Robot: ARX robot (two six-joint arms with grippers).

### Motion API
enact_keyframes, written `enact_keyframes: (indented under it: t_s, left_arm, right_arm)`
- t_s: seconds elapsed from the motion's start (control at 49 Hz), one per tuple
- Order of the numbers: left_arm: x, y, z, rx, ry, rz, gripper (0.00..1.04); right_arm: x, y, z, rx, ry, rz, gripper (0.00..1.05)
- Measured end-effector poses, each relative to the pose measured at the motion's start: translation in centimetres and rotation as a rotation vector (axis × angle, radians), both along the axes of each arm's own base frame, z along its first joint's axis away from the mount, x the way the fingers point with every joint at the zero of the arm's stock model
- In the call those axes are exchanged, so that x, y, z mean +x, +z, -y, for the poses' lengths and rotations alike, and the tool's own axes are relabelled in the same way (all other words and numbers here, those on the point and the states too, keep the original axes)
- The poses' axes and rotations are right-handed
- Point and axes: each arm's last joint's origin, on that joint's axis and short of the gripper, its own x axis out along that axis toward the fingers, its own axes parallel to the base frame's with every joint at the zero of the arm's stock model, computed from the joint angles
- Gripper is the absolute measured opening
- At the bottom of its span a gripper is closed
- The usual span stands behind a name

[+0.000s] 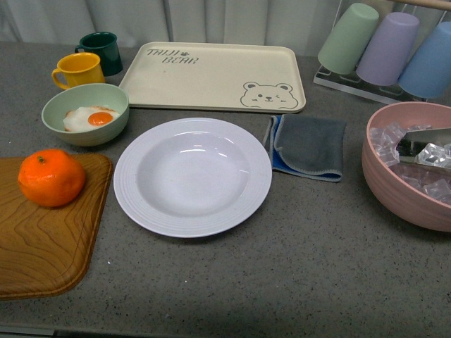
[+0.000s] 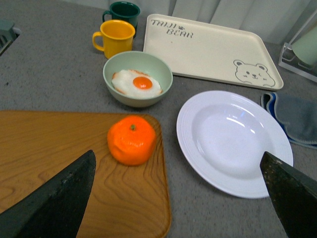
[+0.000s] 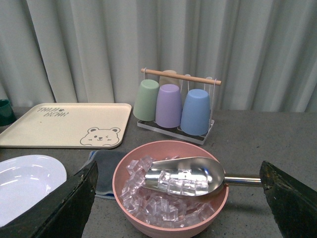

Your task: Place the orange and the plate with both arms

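Observation:
The orange (image 1: pixel 51 177) sits on a brown wooden board (image 1: pixel 42 246) at the front left; it also shows in the left wrist view as the orange (image 2: pixel 131 140). The pale ribbed plate (image 1: pixel 134 201) lies empty in the middle of the table, also the plate (image 2: pixel 188 136) and, cut off at the edge, the plate (image 3: pixel 49 171). Neither arm shows in the front view. My left gripper (image 2: pixel 176 198) is open, raised short of the board and plate. My right gripper (image 3: pixel 178 203) is open raised short of the pink bowl, holding nothing.
A green bowl with a fried egg (image 1: pixel 86 113), a yellow mug (image 1: pixel 79 70) and a dark green mug (image 1: pixel 102 51) stand back left. The cream bear tray (image 1: pixel 211 74) lies behind the plate. A grey cloth (image 1: pixel 310 146), a pink bowl of ice with a scoop (image 1: pixel 394 176) and a cup rack (image 1: pixel 387 46) are right.

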Motion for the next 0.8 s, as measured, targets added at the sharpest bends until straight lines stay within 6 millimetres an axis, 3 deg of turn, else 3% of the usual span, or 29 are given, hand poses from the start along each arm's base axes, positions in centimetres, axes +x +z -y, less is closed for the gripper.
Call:
enact_keyframes:
  t_s: [0.102, 0.184, 0.408, 0.612, 0.796]
  left_arm:
    - [3.4, 0.1, 0.4, -0.013, 0.005, -0.018, 0.98]
    - [6.4, -1.1, 0.7, -0.009, 0.017, -0.091, 0.98]
    - [11.8, -5.1, 0.6, 0.018, 0.063, -0.303, 0.98]
    - [14.5, -7.7, -0.2, 0.005, 0.112, -0.447, 0.98]
    - [16.0, -8.7, -0.5, -0.004, 0.129, -0.494, 0.98]
  right_arm:
    - [0.0, 0.0, 0.0, 0.000, 0.000, 0.000, 0.95]
    - [0.0, 0.0, 0.0, 0.000, 0.000, 0.000, 0.95]
    - [0.0, 0.0, 0.0, 0.000, 0.000, 0.000, 0.95]
    - [0.0, 0.0, 0.0, 0.000, 0.000, 0.000, 0.95]
    - [0.0, 0.0, 0.0, 0.000, 0.000, 0.000, 0.95]
